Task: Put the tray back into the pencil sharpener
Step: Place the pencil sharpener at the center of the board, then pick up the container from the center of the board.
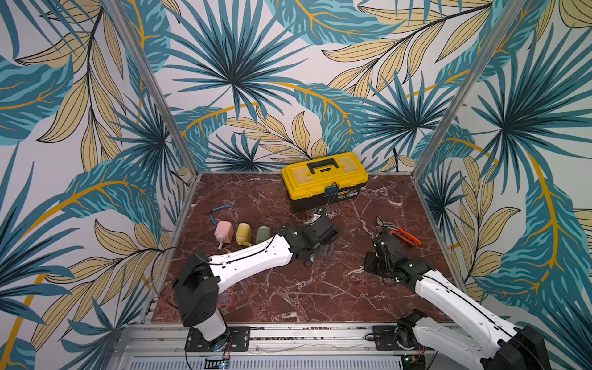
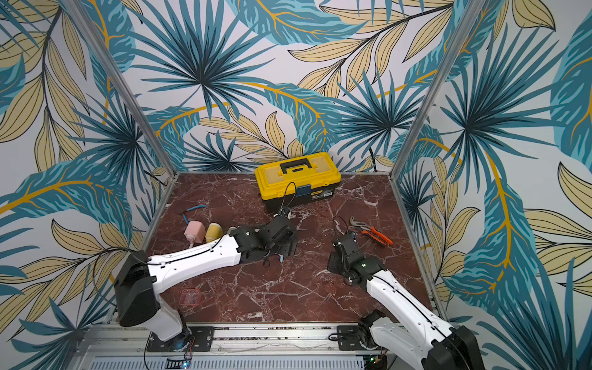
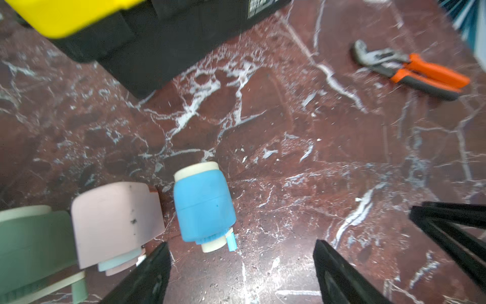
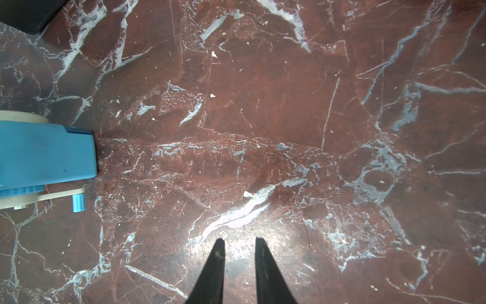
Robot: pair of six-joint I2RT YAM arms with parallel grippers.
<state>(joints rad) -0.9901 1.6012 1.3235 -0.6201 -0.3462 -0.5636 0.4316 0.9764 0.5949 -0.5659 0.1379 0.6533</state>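
Left wrist view has the left tool (image 3: 241, 242) spread wide and empty, its black tapered fingers (image 3: 147, 273) angled down at the counter (image 3: 289, 131), a glossy red-brown marble with white veins. Just past one finger lies the blue pencil sharpener (image 3: 203, 208), a rounded matte plastic body with cream end caps. A pink pencil sharpener (image 3: 115, 223) and a green pencil sharpener (image 3: 31, 250) lie beside it.

The left arm (image 1: 250, 256) stretches low from the front-left corner toward the counter's middle. The right tool (image 4: 239, 239) hovers over bare marble, its fingers a narrow gap apart, gripping nothing. The right arm (image 1: 448, 298) reaches in from the front-right corner.

The tray (image 2: 190, 297), thin red translucent plastic, lies flat near the front-left corner, well apart from the sharpeners. A yellow hard-plastic toolbox (image 1: 323, 174) sits at the back edge, and orange-handled pliers (image 1: 405, 235) lie near the right edge.
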